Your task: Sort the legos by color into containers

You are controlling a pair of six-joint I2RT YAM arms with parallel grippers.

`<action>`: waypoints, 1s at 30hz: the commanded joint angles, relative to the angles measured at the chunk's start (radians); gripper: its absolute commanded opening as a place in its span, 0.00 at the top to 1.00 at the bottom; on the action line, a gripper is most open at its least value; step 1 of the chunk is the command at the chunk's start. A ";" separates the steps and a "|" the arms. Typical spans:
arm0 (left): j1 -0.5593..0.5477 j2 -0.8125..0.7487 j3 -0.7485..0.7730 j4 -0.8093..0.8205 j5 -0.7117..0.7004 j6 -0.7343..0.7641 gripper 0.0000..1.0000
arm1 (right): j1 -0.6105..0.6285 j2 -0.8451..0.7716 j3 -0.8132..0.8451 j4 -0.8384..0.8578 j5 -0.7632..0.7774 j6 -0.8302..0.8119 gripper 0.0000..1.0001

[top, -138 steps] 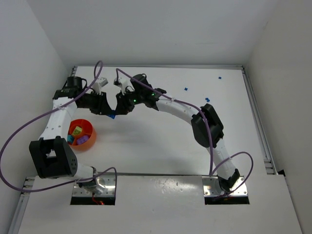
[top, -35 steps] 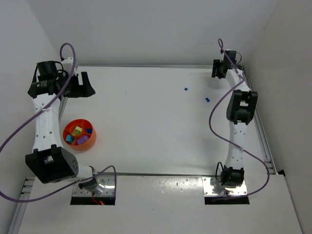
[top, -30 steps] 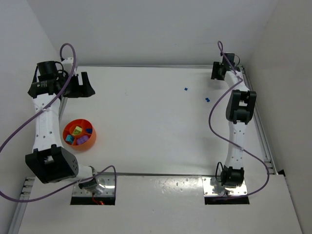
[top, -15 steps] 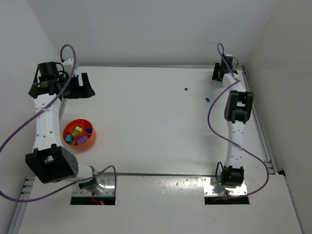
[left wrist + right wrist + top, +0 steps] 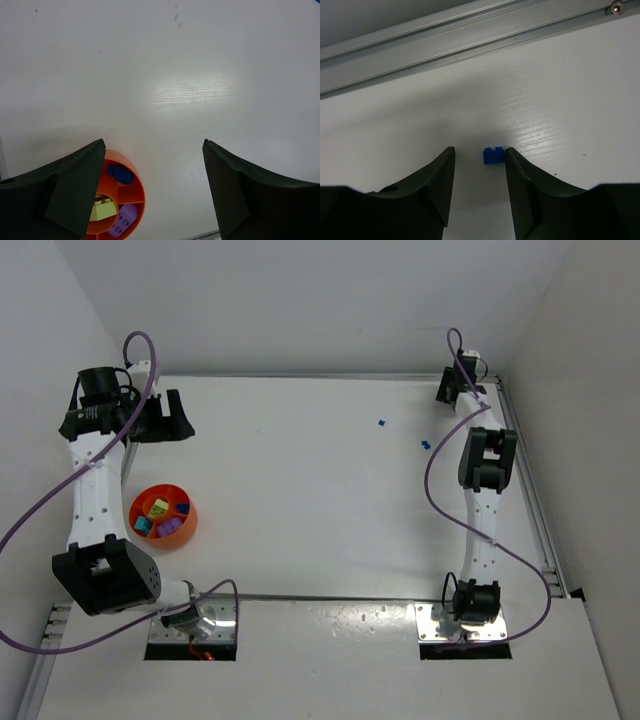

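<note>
By far rail [image 5: 470, 42], right fingers [image 5: 430, 192] flanking brick [image 5: 493, 155]

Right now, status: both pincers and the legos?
Left pincer open, empty, near orange bowl. Right pincer open, straddling blue brick, not gripped. Three more blue bits loose, unobstructed.

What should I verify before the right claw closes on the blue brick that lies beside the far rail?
1. Right claw open: ok.
2. Blue brick between its fingers: ok.
3. Brick centred in the gap: not ok, it sits close to one finger.
4. Claw low enough to grip: cannot tell.
5. Left claw open and empty: ok.
6. Orange bowl upright, with a blue piece inside: ok.
</note>
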 commanded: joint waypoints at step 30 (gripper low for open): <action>0.001 -0.001 -0.013 0.038 0.011 -0.028 0.05 | -0.022 -0.092 -0.123 0.023 -0.195 0.022 1.00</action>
